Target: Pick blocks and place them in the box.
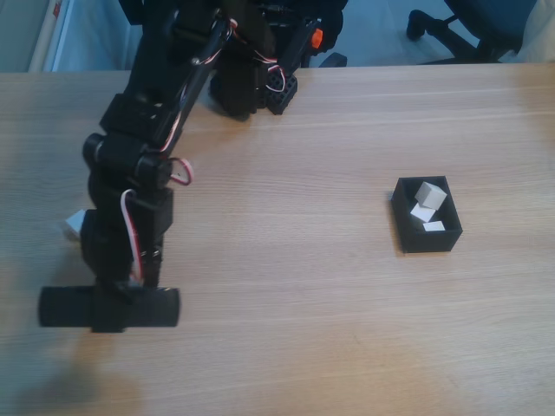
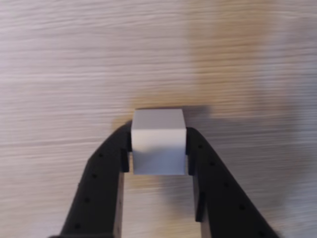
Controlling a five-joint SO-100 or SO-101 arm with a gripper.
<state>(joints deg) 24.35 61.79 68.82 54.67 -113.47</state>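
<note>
In the wrist view a white block (image 2: 157,141) sits between the two black fingers of my gripper (image 2: 158,147), which is shut on its left and right faces just over the wooden table. In the fixed view the arm (image 1: 130,199) leans down at the left. A white block (image 1: 75,224) peeks out from behind its left side, and it is not the held one. The black box (image 1: 429,240) stands far to the right, with three white blocks inside (image 1: 430,195), (image 1: 422,212), (image 1: 434,227).
The arm's base (image 1: 256,74) is at the table's far edge. A black cylindrical part (image 1: 108,308) juts out near the front left. Bare wooden tabletop (image 1: 295,260) stretches between the arm and the box. An office chair base (image 1: 451,26) stands beyond the table.
</note>
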